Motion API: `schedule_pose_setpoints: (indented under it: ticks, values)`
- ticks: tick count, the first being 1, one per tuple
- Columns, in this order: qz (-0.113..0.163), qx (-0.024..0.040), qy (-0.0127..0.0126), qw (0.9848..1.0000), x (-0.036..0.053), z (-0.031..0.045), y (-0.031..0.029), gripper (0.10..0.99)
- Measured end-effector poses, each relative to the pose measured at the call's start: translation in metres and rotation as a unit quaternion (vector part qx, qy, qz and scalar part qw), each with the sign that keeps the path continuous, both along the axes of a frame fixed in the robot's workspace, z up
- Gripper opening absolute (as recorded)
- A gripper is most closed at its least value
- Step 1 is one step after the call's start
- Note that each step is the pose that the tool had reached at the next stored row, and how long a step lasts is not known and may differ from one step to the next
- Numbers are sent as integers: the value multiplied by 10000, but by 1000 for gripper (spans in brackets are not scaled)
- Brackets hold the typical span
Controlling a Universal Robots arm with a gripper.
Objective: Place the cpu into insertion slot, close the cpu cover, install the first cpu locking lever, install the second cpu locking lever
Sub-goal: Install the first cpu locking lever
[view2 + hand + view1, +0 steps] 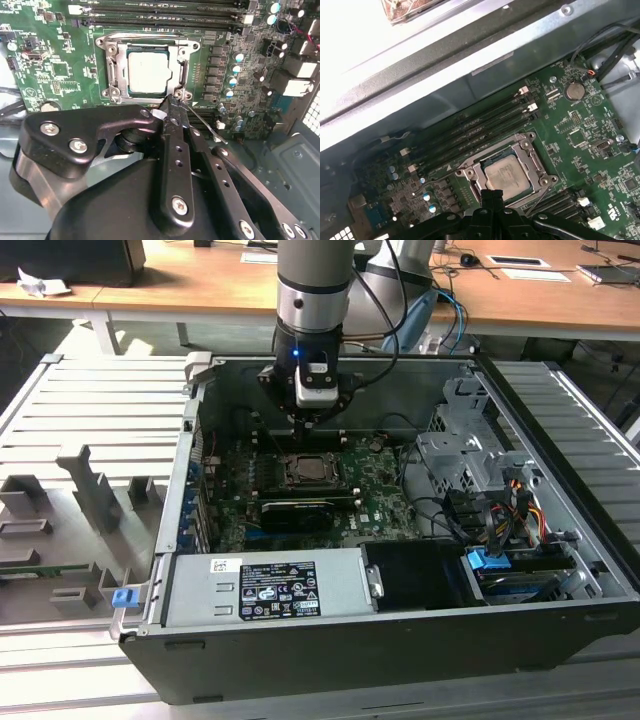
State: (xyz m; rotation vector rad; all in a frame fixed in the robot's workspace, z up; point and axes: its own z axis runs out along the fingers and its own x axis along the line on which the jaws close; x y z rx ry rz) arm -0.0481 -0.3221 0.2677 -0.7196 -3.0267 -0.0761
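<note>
The cpu point(148, 71), a silvery-grey square, lies flat in the insertion slot point(181, 75) on the green board. The cpu cover point(112, 67), a silvery frame, lies down around it, with the chip showing through its cut-out. One thin locking lever point(150, 35) runs along one edge of the cover. Another lever point(207, 127) slants out from the socket corner, right beside my fingertips. My gripper point(173, 102) is shut, with nothing seen between the fingers, and hovers just off that corner. In the exterior view the gripper point(308, 420) hangs over the board close behind the socket point(313, 472).
Long memory slots point(165, 12) run beside the socket. A long black card point(297, 510) stands just in front of it. The power supply point(270, 585), drive cage point(470, 455) and cables point(500, 510) crowd the case's front and the exterior view's right side.
</note>
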Motion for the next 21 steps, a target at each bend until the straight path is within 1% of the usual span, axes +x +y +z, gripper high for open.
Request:
schedule_pose_setpoints:
  ticks: [4, 8, 12, 15, 16, 17, 18, 20, 21]
  values:
    - [168, 0, 0, 9999, 0, 0, 0, 106]
    - [370, 0, 0, 9993, 0, 0, 0, 106]
    - [555, 0, -1, 9985, 0, 0, 0, 106]
    - [711, 0, -1, 9975, 0, 0, 0, 106]
    - [822, 0, -1, 9966, 0, 0, 0, 106]
    - [1012, 0, 0, 9949, 0, 0, 0, 106]
    - [1132, 1, 0, 9936, 0, 1, 0, 106]
    - [1198, 5, -2, 9928, 1, 23, 1, 106]
    - [1210, 5, -2, 9927, 1, 49, 1, 106]
